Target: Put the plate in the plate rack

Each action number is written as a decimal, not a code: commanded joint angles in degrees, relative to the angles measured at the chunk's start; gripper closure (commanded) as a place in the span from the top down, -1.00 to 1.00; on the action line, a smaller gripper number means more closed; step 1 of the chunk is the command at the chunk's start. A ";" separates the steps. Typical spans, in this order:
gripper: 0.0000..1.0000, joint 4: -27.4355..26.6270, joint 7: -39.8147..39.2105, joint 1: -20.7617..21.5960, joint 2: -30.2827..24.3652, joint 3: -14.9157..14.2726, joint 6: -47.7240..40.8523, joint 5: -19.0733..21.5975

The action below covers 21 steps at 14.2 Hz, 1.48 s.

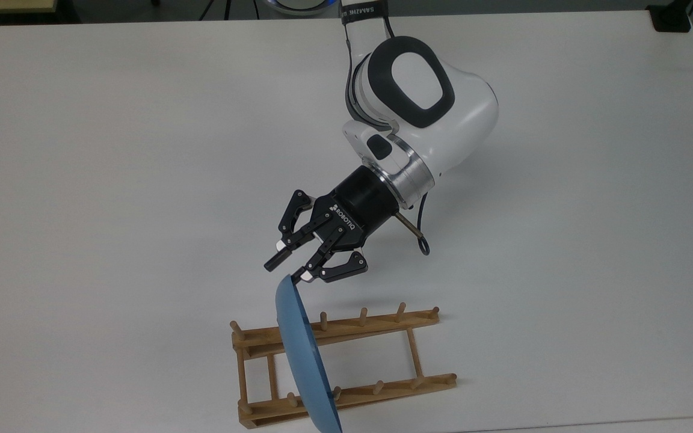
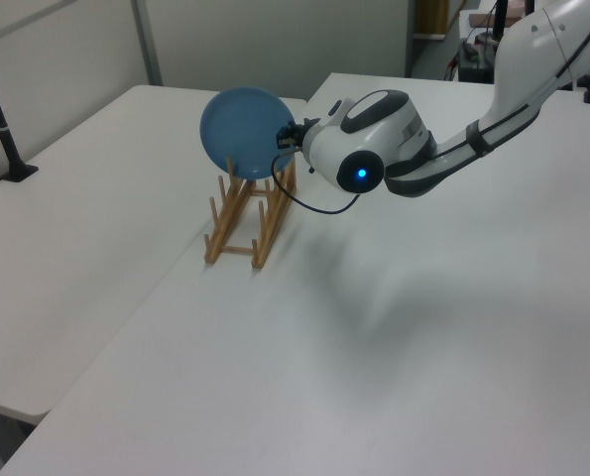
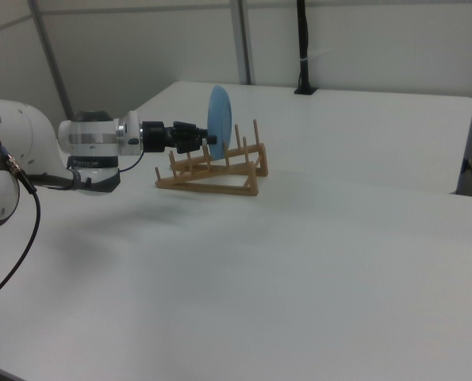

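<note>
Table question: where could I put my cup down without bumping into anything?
Plenty of room on the white table. In the top view, the whole left third is bare, and so is the right side past the white robot arm. It is crowded near the bottom middle, where the open black gripper sits by the round light-blue plate standing in the light-brown wooden plate rack.

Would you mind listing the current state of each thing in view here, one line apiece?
plate: standing on edge across the plate rack, between its pegs, leaning slightly.
plate rack: flat on the table, holding the plate near one end; other slots free.
gripper: open, fingers spread at the plate's side rim, not clamping it.
table: white, bearing the rack.
</note>
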 commanded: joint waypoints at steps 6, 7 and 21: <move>1.00 -0.44 -1.97 -1.37 -6.50 1.02 -0.59 10.17; 1.00 -0.44 -5.73 -2.06 -8.52 1.98 -0.68 15.24; 1.00 -5.00 -78.58 -12.08 -32.78 2.25 -23.77 83.74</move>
